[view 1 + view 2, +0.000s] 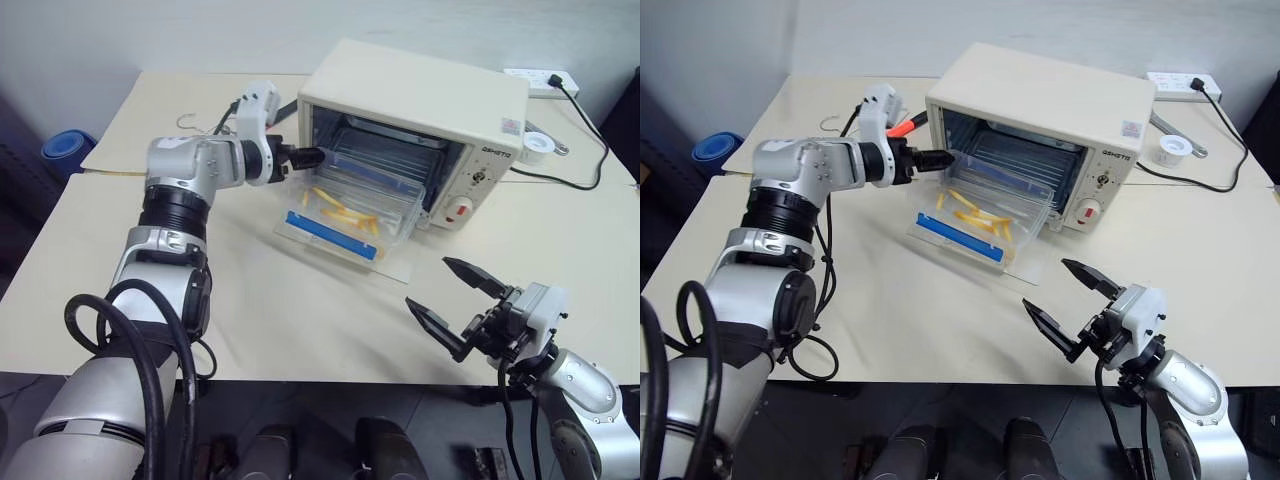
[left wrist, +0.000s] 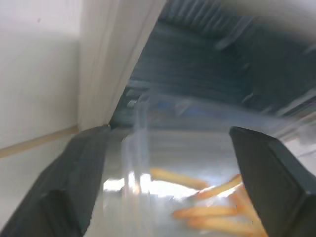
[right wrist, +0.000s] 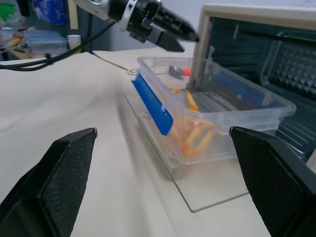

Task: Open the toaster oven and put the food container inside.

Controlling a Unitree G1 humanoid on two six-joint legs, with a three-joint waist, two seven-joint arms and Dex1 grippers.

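The food container (image 1: 352, 205) is a flat, clear plastic box with a blue strip clip (image 1: 331, 236) along its near long side and yellow fry-like pieces visible inside. I see it lying half in the mouth of the toaster oven (image 1: 420, 110), with its far end over the wire rack and its near end out over the lowered glass door (image 1: 385, 265), which lies flat on the table (image 1: 300, 310). The oven is a boxy, cream-white unit; its right panel carries a dark brand word I cannot read, a small dark knob and a round control with red on it. A small red-and-white sticker sits on the top corner above that panel; its writing is too small to read. My left gripper (image 1: 312, 155) is at the oven's left front edge, beside the container's far left corner, its fingers spread apart and empty. My right gripper (image 1: 448, 290) hangs over the table's near edge, well apart from the oven, fingers spread wide, holding nothing.
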